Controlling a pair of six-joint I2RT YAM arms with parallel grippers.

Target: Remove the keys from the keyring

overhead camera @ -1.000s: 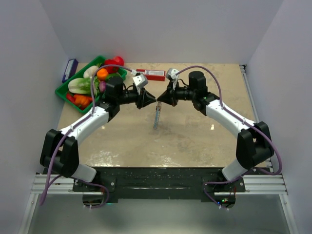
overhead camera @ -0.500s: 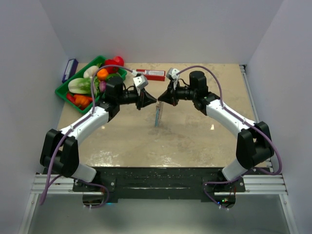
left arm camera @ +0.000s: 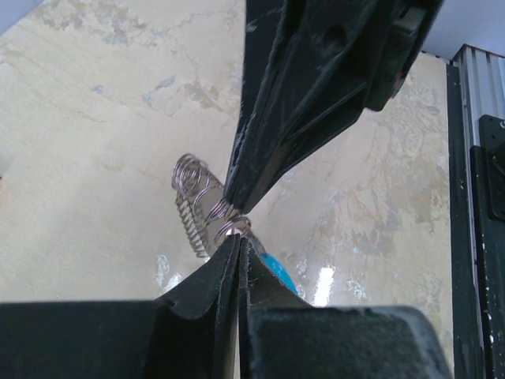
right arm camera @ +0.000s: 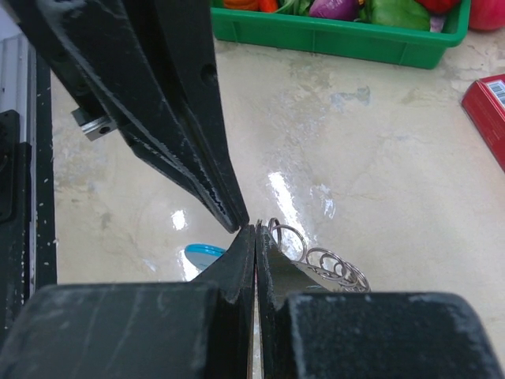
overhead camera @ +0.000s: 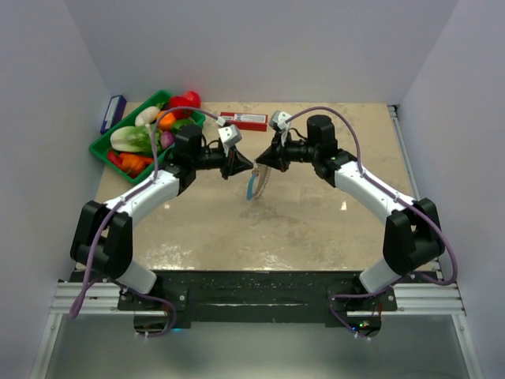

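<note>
The keyring [overhead camera: 254,186] hangs above the table's middle from two gripper tips that meet point to point. Its blue section [overhead camera: 250,189] bows to the left. The keys [overhead camera: 263,180], small silvery ring-like pieces, fringe its right side. My left gripper [overhead camera: 251,165] is shut on the loop's top. In the left wrist view that gripper [left arm camera: 238,239] pinches beside the keys [left arm camera: 197,204], with the blue section [left arm camera: 278,272] behind its finger. My right gripper [overhead camera: 258,165] is shut on the loop too. Its own view shows it [right arm camera: 256,229] with keys [right arm camera: 319,254] and the blue section [right arm camera: 203,251] on either side. The piece with red is not visible.
A green tray [overhead camera: 104,150] of toy vegetables stands at the back left and shows in the right wrist view [right arm camera: 355,41]. A long red box [overhead camera: 245,121] lies at the back centre, its corner visible in the right wrist view [right arm camera: 489,110]. A dark blue box [overhead camera: 113,113] lies by the left wall.
The keyring hung straight and long before. It now hangs shorter and bowed into an open loop. The left arm's elbow has shifted a little; both tips stay together.
</note>
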